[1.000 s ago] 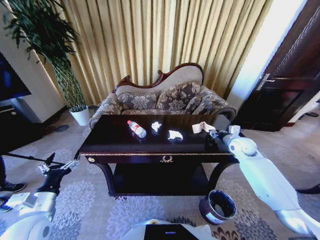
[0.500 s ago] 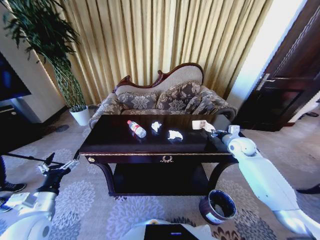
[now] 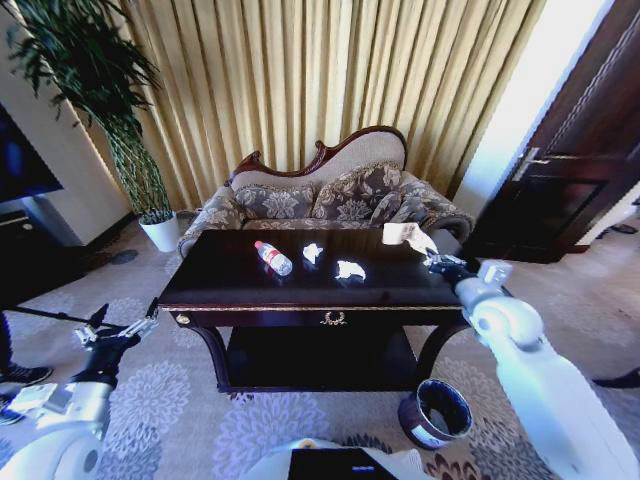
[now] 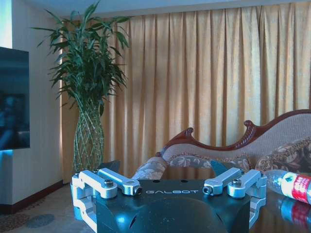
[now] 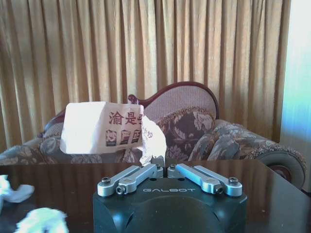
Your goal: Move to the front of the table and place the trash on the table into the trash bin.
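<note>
Right gripper: closed on a paper wrapper, raised over the table right end for binning. Left gripper: open, empty, parked off the table's left. Bottle, wads: tabletop. Bin: floor, below right end.

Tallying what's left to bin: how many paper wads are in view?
3. Two wads lie mid-table, one beside the bottle, one nearer the front. The third, printed paper, is held in the right gripper, lifted above the table's right end.
</note>
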